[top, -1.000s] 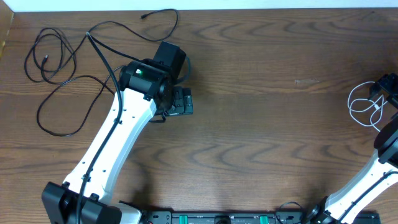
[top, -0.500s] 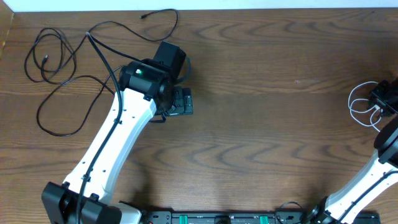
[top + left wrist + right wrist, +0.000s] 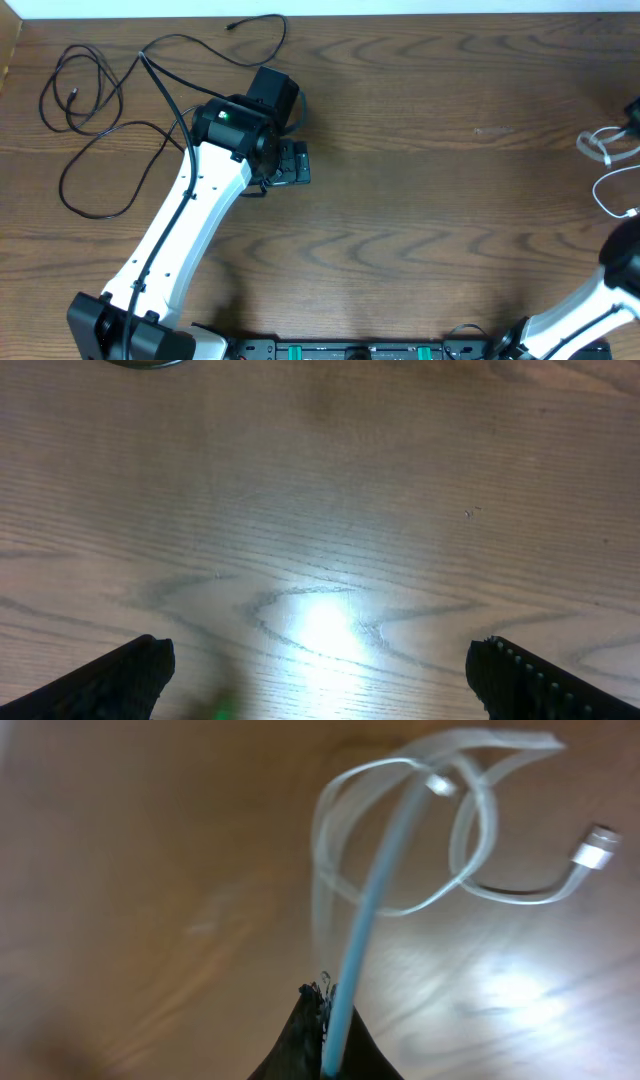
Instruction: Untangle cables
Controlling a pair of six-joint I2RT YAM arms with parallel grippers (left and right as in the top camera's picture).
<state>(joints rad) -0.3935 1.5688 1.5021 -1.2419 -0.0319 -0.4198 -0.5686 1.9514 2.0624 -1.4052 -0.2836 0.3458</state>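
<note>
Tabletop (image 3: 420,230), right edge: right gripper (image 3: 325,1020) pinches white cable (image 3: 362,920); black cables (image 3: 130,124) top-left

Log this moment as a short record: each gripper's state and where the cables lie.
left gripper: open, over bare table, holding nothing
right gripper: shut on white cable, at the table's right edge
white cable: looped, pinched by one strand, metal plug end free
black cables: loose tangle at the far left corner, no gripper on them
</note>
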